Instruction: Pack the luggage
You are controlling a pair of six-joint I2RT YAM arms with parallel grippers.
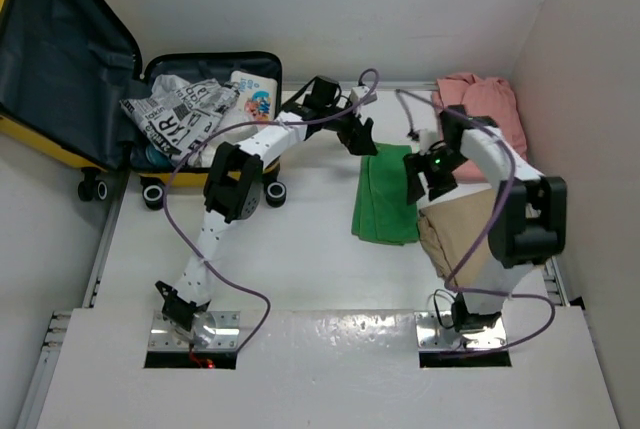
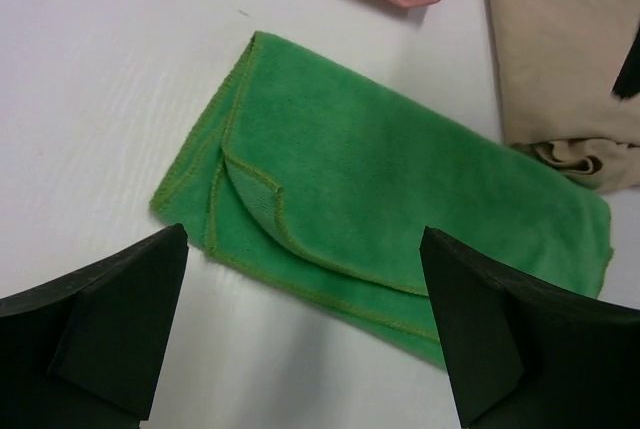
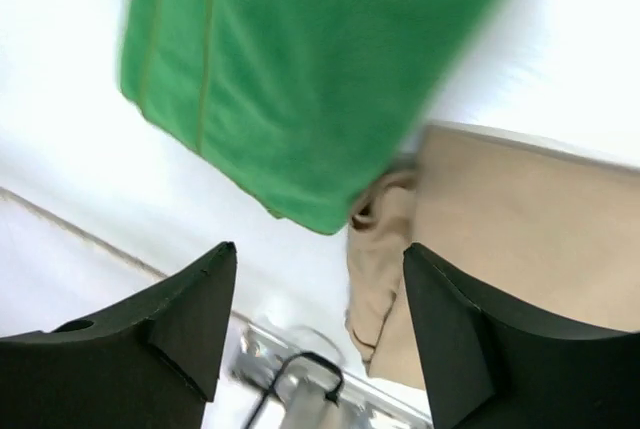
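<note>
Item: folded green cloth (image 2: 400,189) lies below my left pincer (image 2: 305,239), itself spread and empty; best pinched across its doubled edge, all layers, for the luggage (image 1: 60,39).

Worktop (image 1: 310,269): white, smooth, slight glare near the front edge.
Walls (image 1: 400,9): plain white, at back and both sides.
Light: even.

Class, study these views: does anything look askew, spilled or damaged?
The green microfibre cloth has one corner flopped back over itself, and the folded beige garment beside it is rumpled at one edge. Nothing looks spilled or damaged.
</note>
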